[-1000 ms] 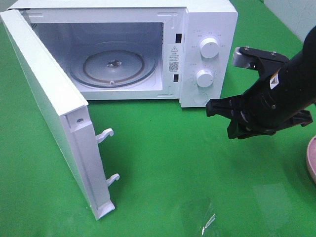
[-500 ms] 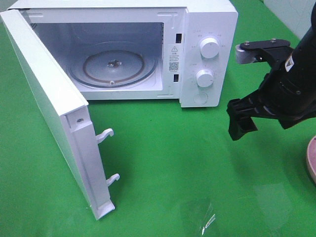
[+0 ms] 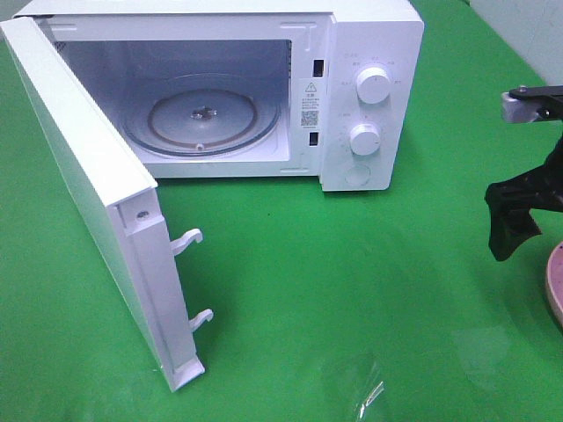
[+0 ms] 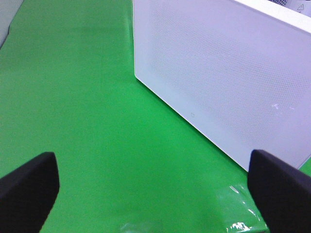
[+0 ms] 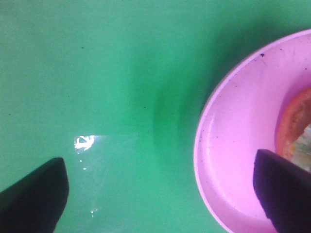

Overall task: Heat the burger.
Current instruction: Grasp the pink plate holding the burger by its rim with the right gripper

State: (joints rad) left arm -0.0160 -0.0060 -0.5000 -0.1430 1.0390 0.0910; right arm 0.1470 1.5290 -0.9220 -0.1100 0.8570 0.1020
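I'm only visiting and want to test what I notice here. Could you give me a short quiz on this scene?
1. True or false: the white microwave oven has its hinged door open.
2. Where does the round pink plate sit? A) inside the oven B) on the green table cover C) on the oven's roof
3. Fill in: the right end effector has its jaws ____, holding nothing.
Key: 1 true; 2 B; 3 open.

Smooth white microwave (image 3: 369, 35), glass turntable (image 3: 202, 114), shiny green mat (image 3: 352, 281), glossy plate (image 5: 233, 155).
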